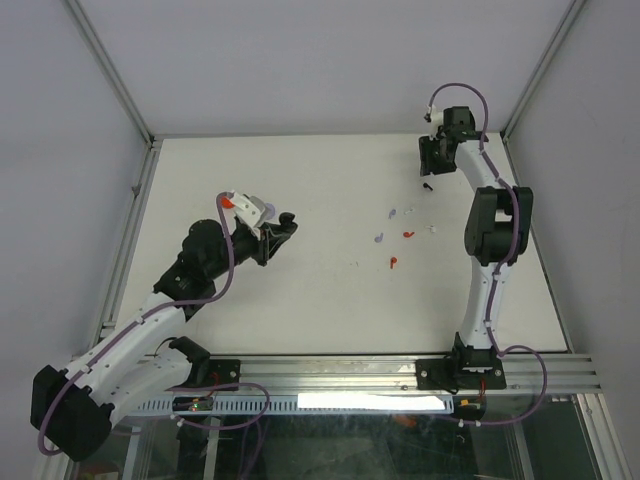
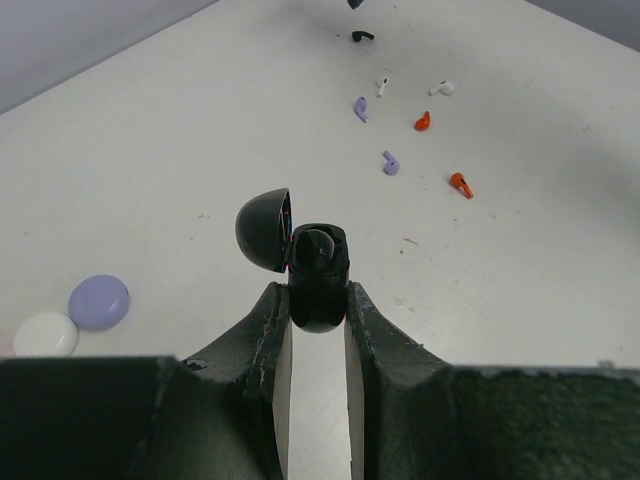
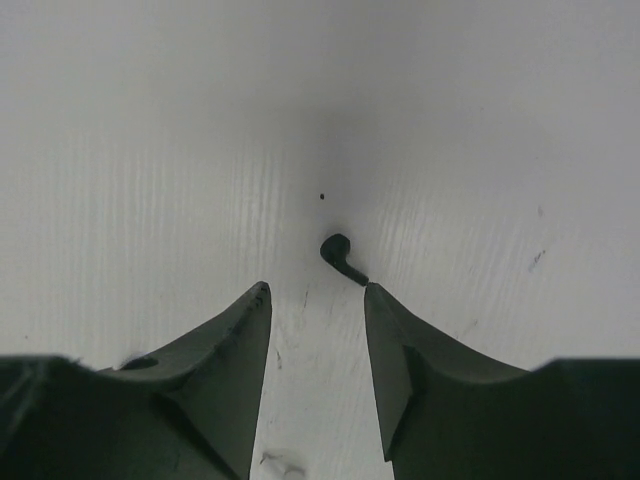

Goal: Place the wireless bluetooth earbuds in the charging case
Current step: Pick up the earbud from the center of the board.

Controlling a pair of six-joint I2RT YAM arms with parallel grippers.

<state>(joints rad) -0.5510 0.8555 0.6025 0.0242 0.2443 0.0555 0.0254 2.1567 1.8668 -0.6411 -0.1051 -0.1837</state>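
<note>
Left gripper [image 2: 318, 296]: pressed in on the charging case [image 2: 318, 278] and pinching its black body between both fingers, out at 9 o'clock on the table [image 1: 300, 320] in the overhead view.
Charging case: open. In the left wrist view its domed lid [image 2: 264, 228] was swung out to 10 o'clock of the body. Something dark and rounded sat in the mouth, and I could not tell whether it was an earbud or just the moulding.
Right gripper [image 3: 315, 292]: fingers spread with nothing between them, hovering low over the table's far right corner, about 1 o'clock overhead.
Black earbud [image 3: 342, 258]: lying flat on the table at 1 o'clock from the gap between the right fingers. Its stem end was just beside the tip of the right-hand finger [image 3: 385, 330]; touching or not, I could not tell.
Loose earbuds: scattered right of centre, at 3 o'clock from the case and well apart from it. There were two lavender [image 2: 360, 108] [image 2: 390, 162], two red [image 2: 423, 121] [image 2: 461, 184] and two white [image 2: 382, 86] [image 2: 442, 88], each one lying apart from the others.
What stood between: that coloured scatter lay on the line between the held case and the black earbud, which sat at 12 o'clock of the cluster.
Discs: a lavender disc [image 2: 99, 301] and a white disc [image 2: 45, 334] lay touching, side by side, at 8 o'clock of the case in the left wrist view, clear of the fingers.
</note>
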